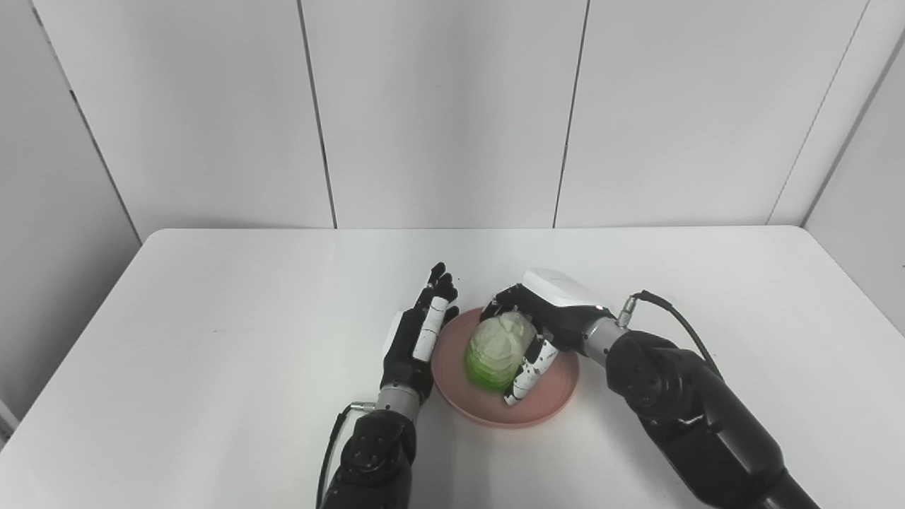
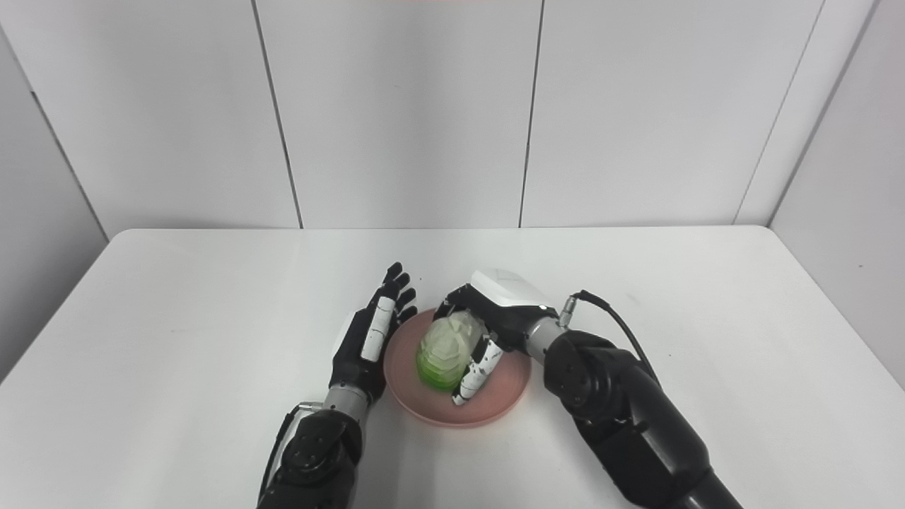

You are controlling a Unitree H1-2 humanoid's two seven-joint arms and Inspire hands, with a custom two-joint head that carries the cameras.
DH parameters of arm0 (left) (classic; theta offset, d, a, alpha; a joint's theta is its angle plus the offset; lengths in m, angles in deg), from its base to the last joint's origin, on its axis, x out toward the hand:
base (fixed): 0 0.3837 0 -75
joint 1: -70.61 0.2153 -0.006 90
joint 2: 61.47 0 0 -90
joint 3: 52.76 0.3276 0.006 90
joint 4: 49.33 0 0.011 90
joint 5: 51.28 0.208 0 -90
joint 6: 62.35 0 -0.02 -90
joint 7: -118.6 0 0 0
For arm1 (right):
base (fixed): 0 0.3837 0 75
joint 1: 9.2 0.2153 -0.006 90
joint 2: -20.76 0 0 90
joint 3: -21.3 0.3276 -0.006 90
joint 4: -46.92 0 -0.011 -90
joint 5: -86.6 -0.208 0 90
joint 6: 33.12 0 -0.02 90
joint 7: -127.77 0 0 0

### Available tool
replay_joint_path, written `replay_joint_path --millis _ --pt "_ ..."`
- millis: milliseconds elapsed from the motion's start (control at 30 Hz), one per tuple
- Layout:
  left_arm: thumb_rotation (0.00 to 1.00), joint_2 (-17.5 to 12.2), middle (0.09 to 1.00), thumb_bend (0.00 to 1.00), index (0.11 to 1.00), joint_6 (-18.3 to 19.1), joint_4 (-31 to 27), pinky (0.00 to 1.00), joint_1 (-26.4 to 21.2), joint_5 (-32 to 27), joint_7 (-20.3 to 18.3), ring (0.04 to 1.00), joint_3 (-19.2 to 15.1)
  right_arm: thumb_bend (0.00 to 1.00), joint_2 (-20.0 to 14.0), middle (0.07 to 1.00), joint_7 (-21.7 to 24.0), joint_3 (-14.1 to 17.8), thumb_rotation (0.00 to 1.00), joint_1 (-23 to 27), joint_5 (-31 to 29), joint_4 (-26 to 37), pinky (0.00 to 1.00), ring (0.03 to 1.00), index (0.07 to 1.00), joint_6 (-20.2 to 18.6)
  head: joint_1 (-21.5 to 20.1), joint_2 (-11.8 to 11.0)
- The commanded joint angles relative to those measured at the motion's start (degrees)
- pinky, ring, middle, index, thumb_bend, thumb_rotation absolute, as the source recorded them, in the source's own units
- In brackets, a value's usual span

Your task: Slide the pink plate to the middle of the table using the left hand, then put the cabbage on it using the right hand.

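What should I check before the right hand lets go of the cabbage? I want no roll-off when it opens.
1. Pink plate near the middle of the table: ok.
2. Cabbage over the plate, inside its rim: ok.
3. Cabbage bottom resting on the plate: it looks to touch, but cannot tell for sure.
4. Right hand wrapped around the cabbage, fingers on both sides: ok, not yet released.
5. Left hand open, standing upright beside the plate's left rim, holding nothing: ok.
6. Left hand touching the rim or just apart: cannot tell.
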Motion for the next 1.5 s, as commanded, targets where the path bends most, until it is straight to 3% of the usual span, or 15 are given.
replay_joint_path --millis 0,133,200,400,433,467,500,600,700,833,1167,1400,1467 --pt "0.88 -0.9 0.979 0.96 0.953 1.8 1.4 0.92 3.4 -0.1 -0.3 0.952 -0.3 0.53 0.1 0.493 -2.6 0.4 0.01 2.9 1.5 1.2 0.42 0.498 0.488 2.8 0.1 0.0" --pt "0.89 -0.8 0.981 0.95 0.962 2.8 0.0 0.94 3.8 0.0 -0.4 0.957 0.0 0.53 -0.2 0.492 -4.6 -0.2 0.01 2.1 3.8 1.2 0.43 0.503 0.491 4.6 0.1 0.5" --pt "0.88 -0.7 0.981 0.96 0.96 3.0 -0.2 0.94 4.0 -0.2 -0.4 0.961 -0.1 0.52 -0.2 0.555 -5.0 -0.1 0.12 1.7 4.3 1.3 0.44 0.519 0.491 5.0 0.1 0.6" --pt "0.88 -0.3 0.986 1.0 0.96 2.3 0.8 0.93 4.2 0.0 -0.1 0.968 0.1 0.52 -0.4 0.614 -5.4 0.3 0.16 0.5 4.6 2.0 0.46 0.554 0.494 5.9 0.3 0.6" --pt "0.88 -0.3 0.99 1.0 0.959 2.1 1.0 0.93 4.2 -0.1 -0.2 0.97 0.1 0.72 -0.4 0.636 -5.5 0.3 0.23 0.4 4.7 2.2 0.47 0.575 0.556 5.9 0.3 0.6" --pt "0.88 -0.2 0.993 1.0 0.959 1.9 1.3 0.93 4.2 -0.1 -0.2 0.972 0.1 0.82 -0.4 0.648 -5.5 0.3 0.27 0.1 4.8 2.3 0.48 0.585 0.588 6.1 0.3 0.6" --pt "0.87 -0.2 0.996 1.0 0.958 1.8 1.4 0.94 4.2 -0.2 -0.3 0.974 0.0 0.91 -0.4 0.673 -5.7 0.2 0.3 -0.1 4.8 2.4 0.52 0.625 0.61 6.4 0.3 0.6" --pt "0.87 -0.1 0.998 1.0 0.955 1.8 1.2 0.94 4.3 -0.1 0.0 0.972 -0.1 0.98 -0.7 0.725 -5.3 0.0 0.33 -0.4 5.0 2.6 0.67 0.721 0.637 7.4 0.3 0.6" --pt "0.88 -0.2 0.998 0.99 0.958 1.9 1.2 0.92 4.4 0.1 0.0 0.971 0.1 0.99 -1.1 0.771 -4.6 -0.4 0.37 -0.4 6.2 3.4 0.88 0.828 0.66 7.6 0.2 0.6" --pt "0.88 -0.2 0.998 0.98 0.961 2.6 0.1 0.91 4.8 0.4 0.0 0.972 0.4 1.0 -1.4 0.806 -3.8 -0.1 0.4 -0.9 6.5 4.9 0.96 0.887 0.675 7.0 -0.1 1.0" --pt "0.89 0.2 0.981 0.95 0.961 3.6 -1.3 0.89 5.4 0.6 0.3 0.961 0.3 1.0 -2.4 0.795 -9.9 3.4 0.4 -4.4 5.0 6.1 0.89 0.844 0.685 11.1 1.2 1.4" --pt "0.87 0.6 0.966 0.96 0.949 2.9 -1.7 0.91 5.2 0.3 0.8 0.94 -0.1 1.0 -3.2 0.768 -13.3 8.8 0.39 -7.8 0.7 8.8 0.83 0.805 0.689 14.7 1.5 1.9" --pt "0.87 0.7 0.963 0.95 0.953 2.5 -1.4 0.91 5.1 0.3 1.0 0.937 -0.3 1.0 -3.0 0.777 -14.3 11.2 0.39 -9.0 -3.0 9.0 0.79 0.803 0.699 16.4 2.1 1.7"
